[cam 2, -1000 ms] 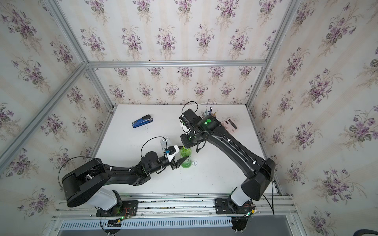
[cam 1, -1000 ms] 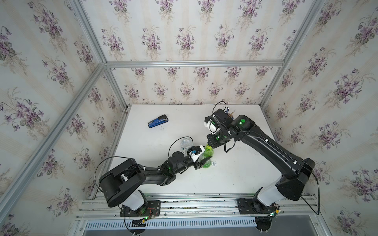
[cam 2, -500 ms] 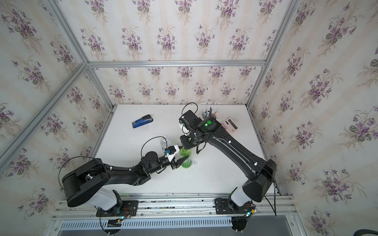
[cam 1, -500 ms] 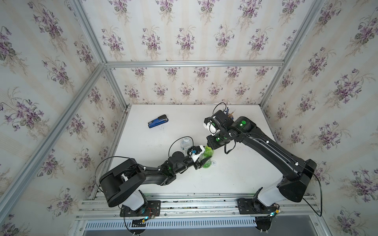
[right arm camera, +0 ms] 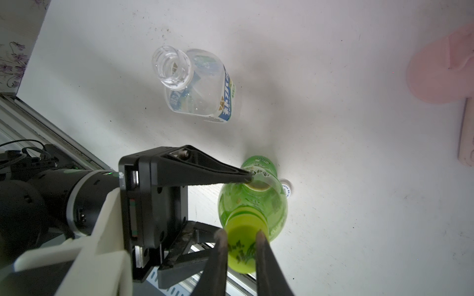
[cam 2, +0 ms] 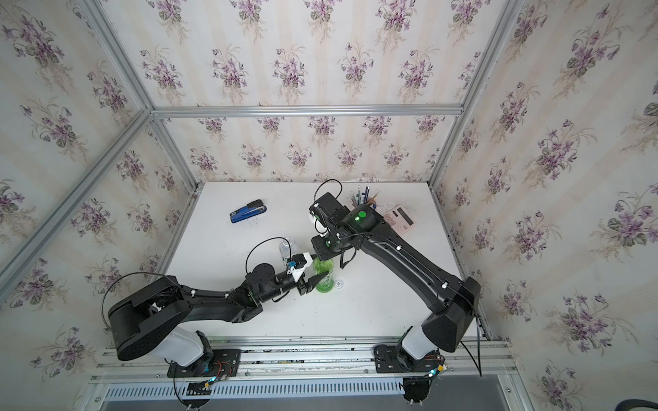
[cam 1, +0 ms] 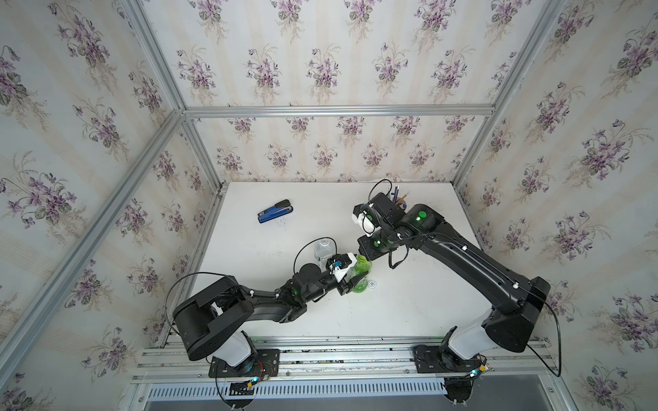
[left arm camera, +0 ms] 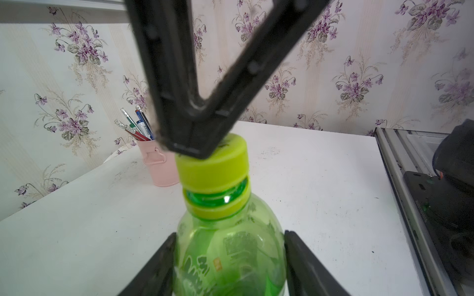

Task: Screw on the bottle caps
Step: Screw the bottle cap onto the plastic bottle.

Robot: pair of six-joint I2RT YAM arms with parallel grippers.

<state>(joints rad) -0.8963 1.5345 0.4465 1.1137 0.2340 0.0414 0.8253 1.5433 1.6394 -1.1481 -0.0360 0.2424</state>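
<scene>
While left hand [cam 2: 317, 279] clamps green bottle [left arm camera: 230, 246] upright mid-counter [cam 1: 277, 249], right hand [left arm camera: 195, 146], fingers slightly parted, rests tips on yellow-green cap [left arm camera: 218, 169] atop its neck. Clear bottle [right arm camera: 200, 87] uncapped just far-left; white cap [cam 1: 372, 284] just right.

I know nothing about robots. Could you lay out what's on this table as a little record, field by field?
green bottle: upright, gripped at its body by the left fingers
green cap: on that bottle's mouth, bare neck showing below it
right fingers: slightly parted, tips at the cap's top
clear bottle: upright, uncapped
white cap: on the table beside the green bottle
also there: stapler, pen cup, calculator
</scene>
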